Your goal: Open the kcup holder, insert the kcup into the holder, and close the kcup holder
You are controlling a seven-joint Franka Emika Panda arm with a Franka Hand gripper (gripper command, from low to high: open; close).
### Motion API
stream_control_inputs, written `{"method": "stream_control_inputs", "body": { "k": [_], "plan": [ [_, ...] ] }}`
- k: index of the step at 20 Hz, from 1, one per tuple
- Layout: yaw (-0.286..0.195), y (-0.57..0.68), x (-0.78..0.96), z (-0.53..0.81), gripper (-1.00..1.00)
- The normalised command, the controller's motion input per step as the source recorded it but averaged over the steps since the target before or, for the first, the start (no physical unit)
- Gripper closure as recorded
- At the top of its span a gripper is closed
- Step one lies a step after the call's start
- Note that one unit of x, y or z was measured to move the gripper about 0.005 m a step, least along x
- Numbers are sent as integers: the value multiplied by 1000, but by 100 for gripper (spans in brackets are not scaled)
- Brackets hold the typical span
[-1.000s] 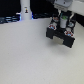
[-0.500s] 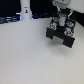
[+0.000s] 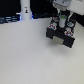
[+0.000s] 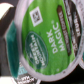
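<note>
The kcup holder [image 3: 58, 35] is a black boxy unit at the far right of the exterior view on the pale table. My gripper [image 3: 63, 22] hangs straight down over it, with a small whitish thing between the fingers. In the wrist view the kcup [image 4: 47, 40] fills the picture: a green foil top with a QR code and the words "Dark Magic". It sits very close to the camera and appears held. Edges of other pods [image 4: 76, 20] show around it. A teal fingertip shows at the left in the wrist view.
A tall white post with dark markings [image 3: 25, 10] stands at the back, toward the exterior view's left. Dark equipment with blue light runs along the back edge [image 3: 10, 19]. The pale table [image 3: 30, 55] spreads in front.
The gripper stays over the holder with only a slight shift. Nothing else has moved.
</note>
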Motion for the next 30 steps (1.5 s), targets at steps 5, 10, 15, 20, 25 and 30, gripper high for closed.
{"method": "stream_control_inputs", "body": {
  "k": [5, 10, 15, 20, 25, 30],
  "plan": [
    [-4, -22, 15, -162, 100],
    [0, -12, -11, -57, 100],
    [7, 31, 6, -160, 100],
    [13, 97, 62, -160, 100],
    [28, 140, 94, -61, -100],
    [39, 147, 115, 84, -100]
  ]
}}
